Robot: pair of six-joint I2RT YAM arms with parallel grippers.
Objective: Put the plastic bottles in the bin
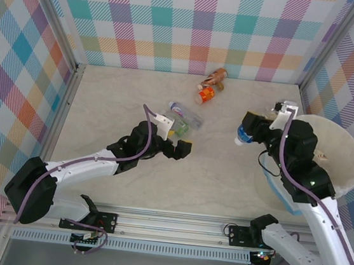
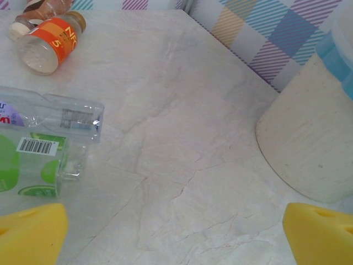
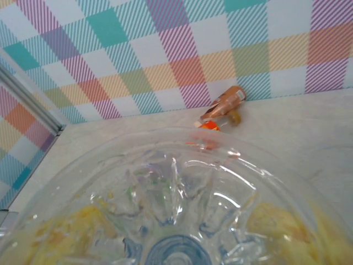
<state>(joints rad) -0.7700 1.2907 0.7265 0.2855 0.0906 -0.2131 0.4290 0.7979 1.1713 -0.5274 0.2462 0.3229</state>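
Plastic bottles [image 1: 179, 127] split across three spots at the moment. Closest to the left gripper [image 1: 179, 147]: clear bottle with a purple label [image 1: 187, 114] and green-labelled bottle [image 1: 178, 129], both lying flat on the table [image 1: 104, 98] and right up against each other, green one [image 2: 33, 165] nearer the fingers with its barcode facing up. Left gripper hovering just short of that pair, jaws spread wide with nothing between them, yellow pads [image 2: 30, 234] at the two bottom corners of the left wrist cam and bare marbled tabletop in the gap. Further back by the checked wall [image 1: 176, 24]: orange bottle [image 1: 206, 95] on its side, brown bottle [image 1: 219, 77] just behind it, touching or near enough, hard to call from up top. Same two small in the right wrist cam, tucked against the foot of the wall. Fifth one, blue-labelled clear bottle [image 1: 245, 137], pinched in the right gripper [image 1: 254, 130], just left of the bin [image 1: 336, 135], whitish cap end poking out toward the left arm. Ribbed base of it [image 3: 176, 210] right up close in the right wrist cam, yellow pads showing blurry through the plastic on either side, so jaws closed on the bottle, not spread. Bin at the right side of the table, big cream-white tub with a light blue band on the outside, right beside the right arm; pale wall of it [image 2: 303, 149] also at the right of the left wrist cam.
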